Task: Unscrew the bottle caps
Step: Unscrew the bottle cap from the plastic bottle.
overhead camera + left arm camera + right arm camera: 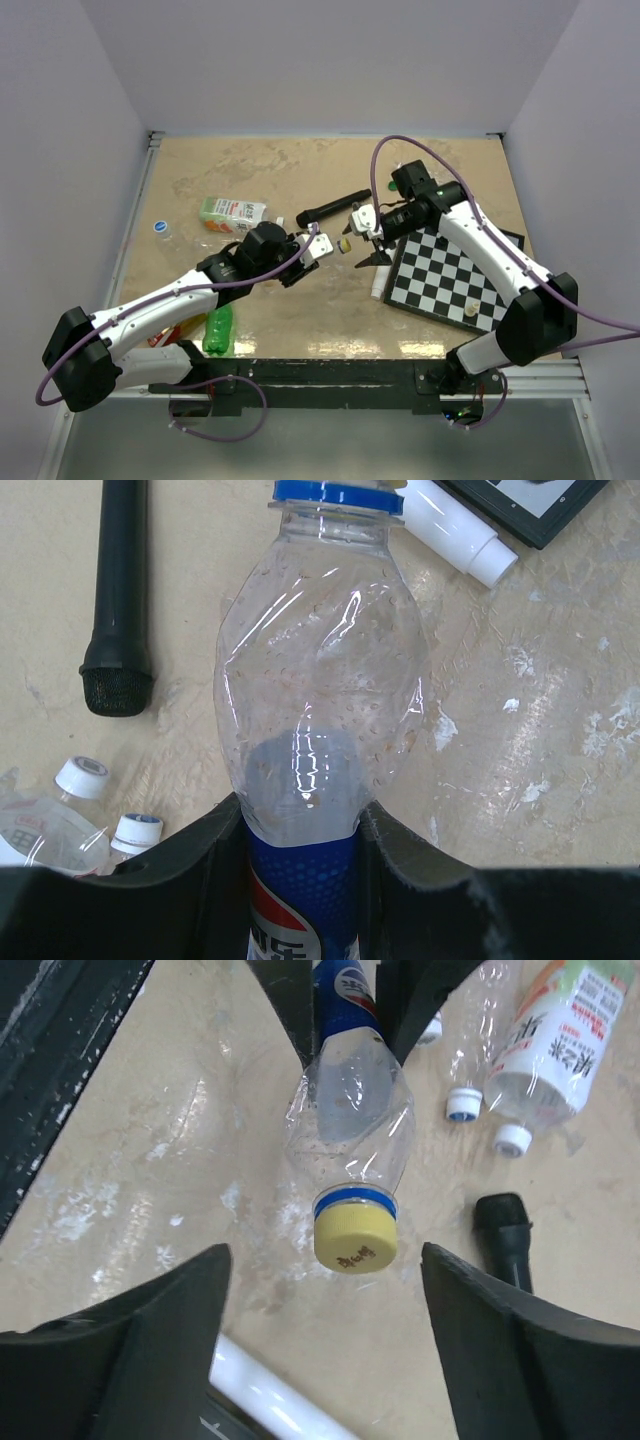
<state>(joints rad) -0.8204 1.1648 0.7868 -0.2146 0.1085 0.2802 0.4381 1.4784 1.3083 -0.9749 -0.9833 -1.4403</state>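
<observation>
My left gripper (308,247) is shut on the blue Pepsi label of a clear crinkled bottle (320,680) and holds it above the table, neck toward the right arm. The bottle's yellow cap (355,1238) sits on the neck over a blue ring. My right gripper (324,1280) is open, one finger on each side of the cap with gaps on both sides, not touching it. In the top view the cap (344,244) lies just left of the right gripper (366,240). The right wrist view shows the left fingers (290,1000) around the label.
A black microphone (333,208) and a white microphone (379,283) lie near the chessboard (450,270). A white-and-green container (232,213), clear bottles with white caps (82,777), a blue cap (159,226) and a green bottle (218,330) lie on the left.
</observation>
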